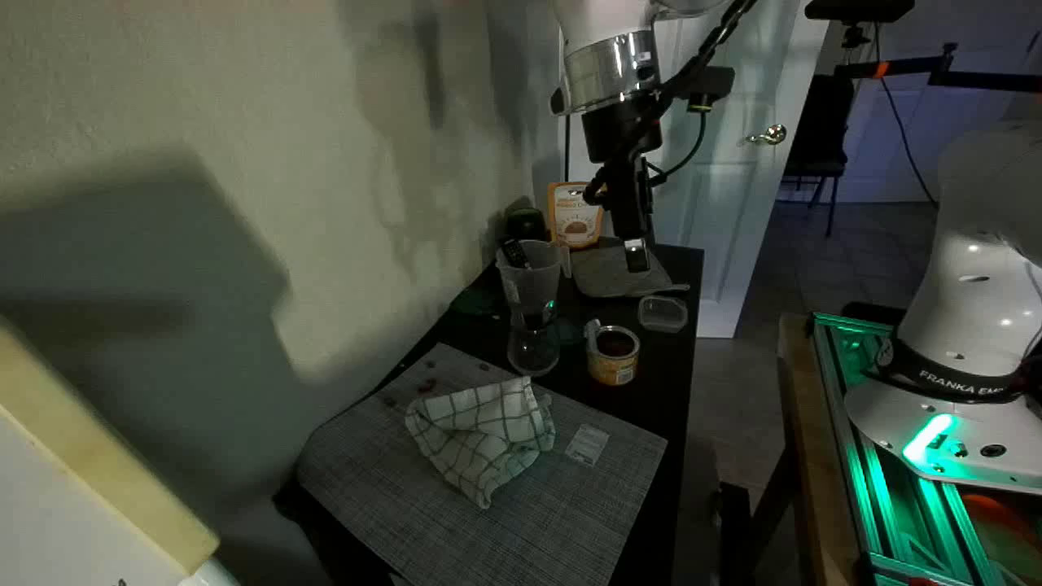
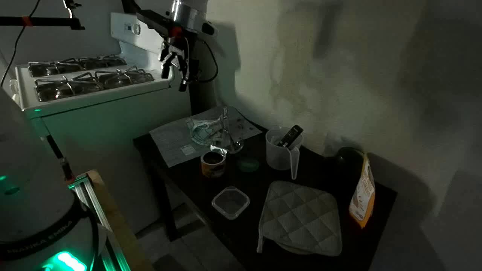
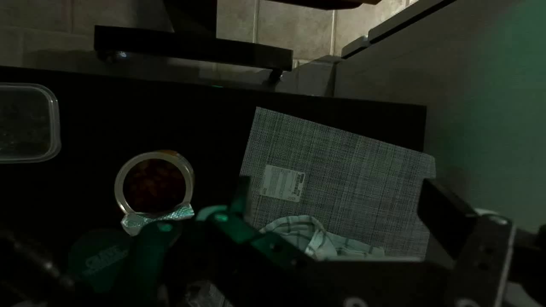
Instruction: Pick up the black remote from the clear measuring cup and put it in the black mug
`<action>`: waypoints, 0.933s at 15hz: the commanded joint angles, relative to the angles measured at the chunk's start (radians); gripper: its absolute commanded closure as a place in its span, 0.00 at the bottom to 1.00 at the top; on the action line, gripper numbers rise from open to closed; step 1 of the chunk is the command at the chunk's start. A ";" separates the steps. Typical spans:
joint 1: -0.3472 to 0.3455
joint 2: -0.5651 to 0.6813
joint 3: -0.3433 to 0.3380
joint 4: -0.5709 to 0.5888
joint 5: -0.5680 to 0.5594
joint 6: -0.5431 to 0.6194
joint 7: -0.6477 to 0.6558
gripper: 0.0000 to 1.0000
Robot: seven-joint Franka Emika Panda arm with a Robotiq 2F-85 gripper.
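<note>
Slim black bar-shaped remote (image 2: 290, 136): slanting inside the clear, round-rimmed measuring cup (image 2: 276, 155), protruding past the rim.
Dark two-fingered metal gripper (image 3: 336, 194): spread wide, holding nothing.
Way from gripper to remote: down and toward the flat, pale wall (image 2: 320, 75) in both exterior views, well apart.
Remote's long axis: tilted, probably calling for a turn to close across the narrow width.
Likely black mug (image 2: 346, 160): rounded, dim, near the wall.

Slim black remote (image 2: 291, 136) aslant in the upright clear measuring cup (image 2: 278, 156), one end above its rim
</note>
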 commanded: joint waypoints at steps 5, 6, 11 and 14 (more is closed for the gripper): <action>-0.053 0.021 -0.003 0.001 0.001 0.087 0.099 0.00; -0.077 0.048 -0.013 0.016 -0.023 0.128 0.116 0.00; -0.192 0.230 -0.071 0.114 -0.141 0.383 0.212 0.00; -0.218 0.370 -0.085 0.228 -0.362 0.503 0.326 0.00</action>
